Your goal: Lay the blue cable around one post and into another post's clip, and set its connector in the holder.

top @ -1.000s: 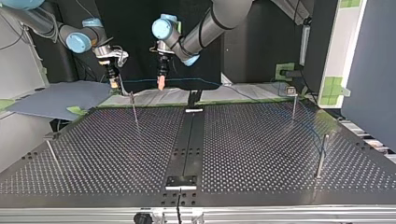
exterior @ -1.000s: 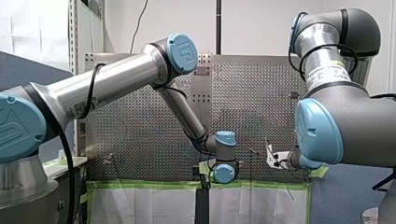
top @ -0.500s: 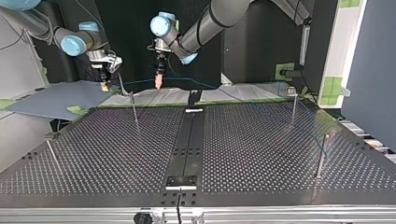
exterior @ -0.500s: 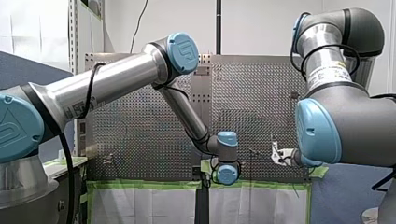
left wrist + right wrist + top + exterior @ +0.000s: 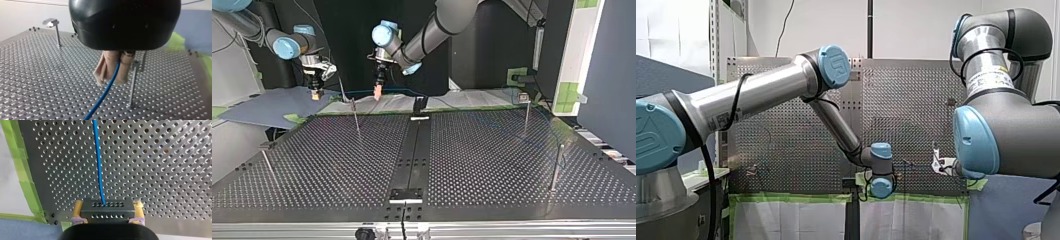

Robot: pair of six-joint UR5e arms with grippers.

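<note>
In the left wrist view my left gripper [image 5: 111,79] has its beige pads shut on the blue cable [image 5: 102,95], which trails away below them over the perforated plate. A thin post [image 5: 132,86] stands just beside the pads. In the right wrist view my right gripper [image 5: 108,204] is shut, its yellow pads on the sides of the dark connector block [image 5: 107,211]; the blue cable [image 5: 98,162] leaves it straight ahead. In the top view my left gripper [image 5: 376,93] and my right gripper [image 5: 315,94] hang past the table's far edge, with the cable [image 5: 357,91] strung between them.
Thin posts stand on the table [image 5: 492,165]: one at the far left [image 5: 356,117], one at the near left [image 5: 268,162], two at the right [image 5: 526,114] [image 5: 556,167]. A black bracket [image 5: 406,195] sits at the near edge, another [image 5: 419,105] at the far edge. Green tape lines the far edge.
Both grippers have moved toward the top view's left, beyond the far edge, carrying the cable and connector along. In the front view my right gripper has drifted rightward.
</note>
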